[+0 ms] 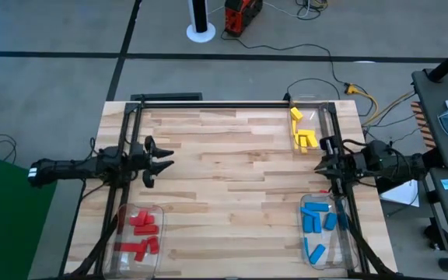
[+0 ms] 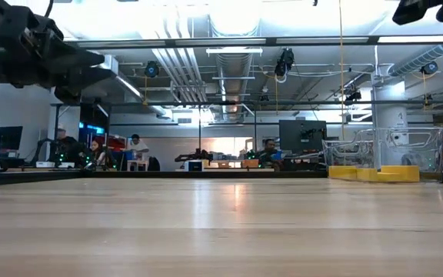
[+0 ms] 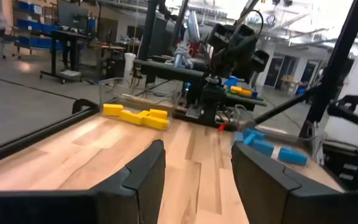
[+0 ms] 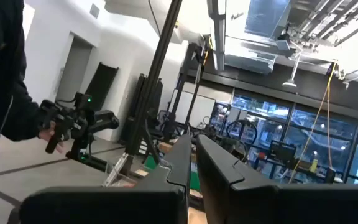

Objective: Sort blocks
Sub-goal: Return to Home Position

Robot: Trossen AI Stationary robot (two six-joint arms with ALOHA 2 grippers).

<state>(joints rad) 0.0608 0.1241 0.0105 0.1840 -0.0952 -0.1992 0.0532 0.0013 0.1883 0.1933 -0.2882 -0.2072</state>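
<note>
So here's your layout. The red blocks point(image 1: 141, 225) are all piled in the clear near-left bin point(image 1: 155, 208). The blue blocks point(image 1: 318, 222) lie in the clear near-right bin point(image 1: 306, 260), some flat and some on a slant. The yellow blocks point(image 1: 302, 134) are bunched in the clear far-right bin point(image 1: 319, 103). In the low view that yellow bunch point(image 2: 375, 173) sits on the bin's floor, with the clear walls point(image 2: 383, 146) rising above it.

Your left pincer point(image 1: 166, 159) hangs on the left side of the bench point(image 1: 232, 194), just beyond the red bin. Its fingers are spread apart with nothing between them, and the left wrist view point(image 3: 197, 152) shows the wide gap plainly. Your right pincer point(image 1: 320, 165) sits on the right side, over the strip between the yellow bin and the blue bin. Its fingers are drawn together with only a sliver between them point(image 4: 190, 149), and they aren't holding anything. From the low view, both arms are well up off the wood.

Around the edges, a black frame point(image 1: 232, 102) runs along the far edge and down both sides, close to the bins. Past the far edge you've got loose cables point(image 1: 356, 92) and a white round stand point(image 1: 201, 31) on the floor. There are people point(image 2: 98, 150) at desks way off in the room.
</note>
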